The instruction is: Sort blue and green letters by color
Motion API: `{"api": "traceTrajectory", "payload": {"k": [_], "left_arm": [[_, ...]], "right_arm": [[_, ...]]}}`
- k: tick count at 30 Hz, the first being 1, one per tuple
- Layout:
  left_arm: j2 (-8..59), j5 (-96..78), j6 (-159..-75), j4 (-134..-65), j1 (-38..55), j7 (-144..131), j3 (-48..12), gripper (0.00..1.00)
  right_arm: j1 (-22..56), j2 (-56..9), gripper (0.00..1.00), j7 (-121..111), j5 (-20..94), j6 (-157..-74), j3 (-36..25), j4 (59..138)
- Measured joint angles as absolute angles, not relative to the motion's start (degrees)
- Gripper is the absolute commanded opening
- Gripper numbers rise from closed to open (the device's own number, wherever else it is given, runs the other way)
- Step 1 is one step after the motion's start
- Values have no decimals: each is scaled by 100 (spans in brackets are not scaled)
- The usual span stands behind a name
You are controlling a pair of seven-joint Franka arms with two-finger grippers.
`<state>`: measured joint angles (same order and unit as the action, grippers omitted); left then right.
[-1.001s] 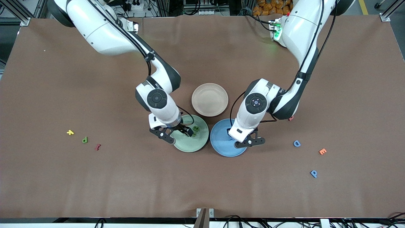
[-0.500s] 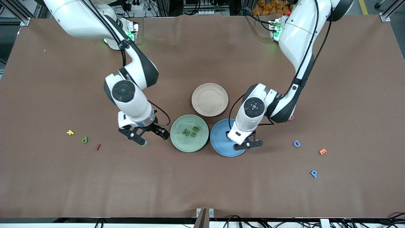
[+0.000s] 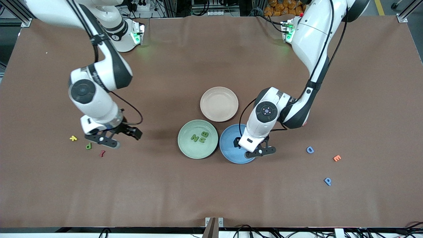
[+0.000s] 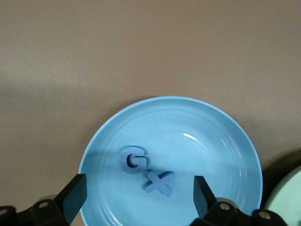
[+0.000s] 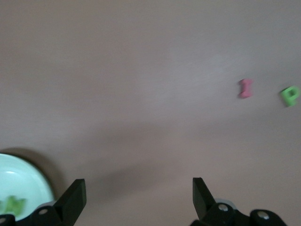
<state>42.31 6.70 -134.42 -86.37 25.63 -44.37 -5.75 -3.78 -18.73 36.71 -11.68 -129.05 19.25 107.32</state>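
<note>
My left gripper [image 3: 252, 147] hangs open over the blue plate [image 3: 231, 152]. In the left wrist view a blue G [image 4: 133, 160] and a blue X [image 4: 160, 182] lie in that plate [image 4: 211, 141], loose between the open fingers [image 4: 73, 195]. Three green letters [image 3: 199, 137] lie in the green plate [image 3: 185, 148]. My right gripper [image 3: 123, 138] is open and empty, over bare table beside a loose green letter [image 3: 88, 146], seen as a green P [image 5: 290, 95]. A blue D [image 3: 310, 149] and a blue P [image 3: 327, 181] lie toward the left arm's end.
An empty beige plate [image 3: 219, 103] sits farther from the front camera than the two coloured plates. A yellow letter [image 3: 73, 138] and a dark red one [image 3: 102, 153] flank the loose green letter. An orange E [image 3: 336, 158] lies by the blue D.
My right arm has swung from the green plate toward its own end of the table, leaving a third green letter in the plate. My left gripper has opened over the blue plate.
</note>
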Motion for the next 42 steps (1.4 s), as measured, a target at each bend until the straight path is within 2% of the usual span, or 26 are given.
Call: {"api": "traceTrajectory", "payload": {"k": [15, 23, 36, 42], "left_arm": [[3638, 686, -13224, -9401, 1497, -2108, -544, 100], [3605, 686, -13225, -9597, 1015, -962, -542, 100], [3482, 687, -13225, -9826, 212, 735, -526, 100], [3489, 687, -13317, -9904, 94, 959, -521, 100]], "right_arm": [[-1809, -1664, 100, -165, -954, -12953, 1906, 11284], [-2379, -1871, 100, -1577, -949, -13478, 1890, 11381], [-2487, -2745, 100, -2328, -949, -14395, 1732, 11373], [-2475, -3050, 94, -2355, -950, -14441, 1676, 11243]]}}
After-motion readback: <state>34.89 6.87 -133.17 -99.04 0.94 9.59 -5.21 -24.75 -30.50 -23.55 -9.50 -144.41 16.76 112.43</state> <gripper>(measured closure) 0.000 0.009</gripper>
